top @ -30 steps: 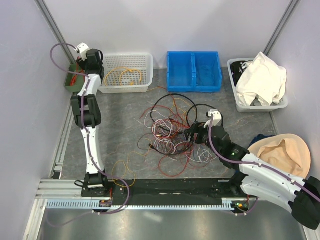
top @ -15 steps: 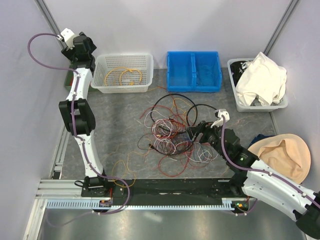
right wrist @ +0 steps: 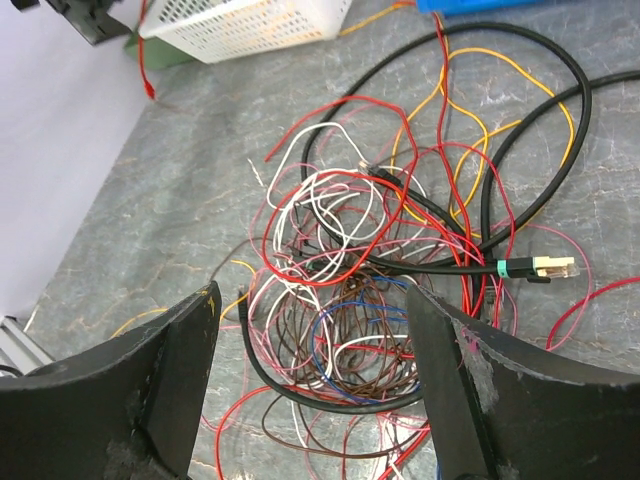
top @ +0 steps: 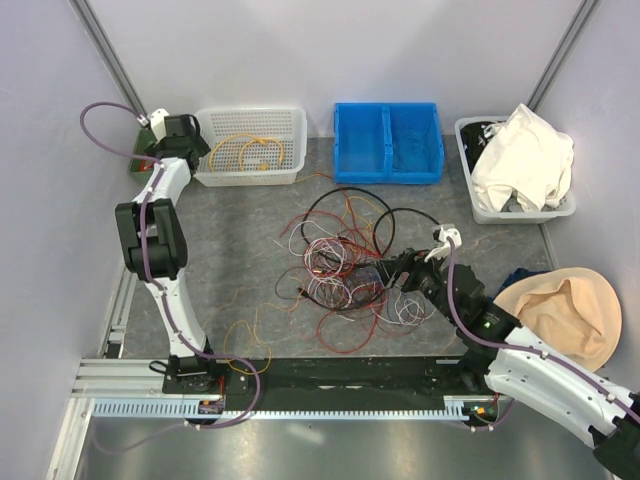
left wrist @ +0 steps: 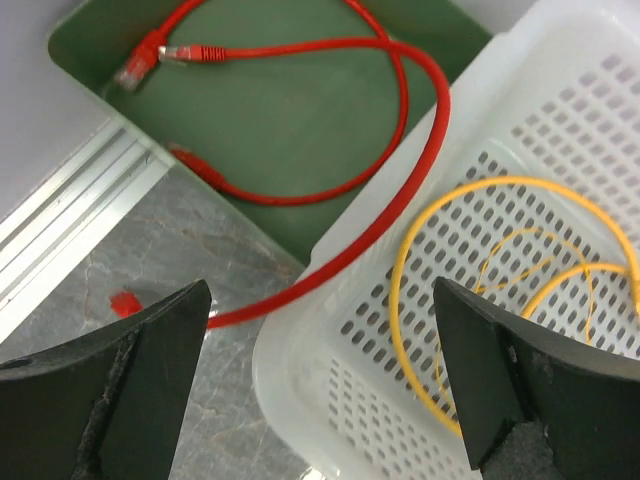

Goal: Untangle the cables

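Note:
The cables (top: 345, 265) lie in a jumble of red, white, black, brown, blue and orange wires in the middle of the table. My right gripper (top: 387, 270) hangs open just above the jumble's right side, and the brown and blue loops (right wrist: 400, 330) show between its fingers without being gripped. My left gripper (top: 188, 148) is at the back left, open and empty. It hovers over the corner where a red cable (left wrist: 400, 100) runs out of the green tray (left wrist: 280, 120) and across the white basket's rim (left wrist: 300, 340). A yellow cable (left wrist: 470, 195) lies in the basket.
A blue bin (top: 388, 140) stands at the back centre and a white tub of cloth (top: 520, 160) at the back right. A beige cloth (top: 565, 310) lies at the right edge. A loose orange wire (top: 245, 335) lies near the front left rail.
The left gripper opened wide, swung up toward the back-left corner, then came back over the basket's corner. The right arm shifted slightly, with its gripper still open over the jumble.

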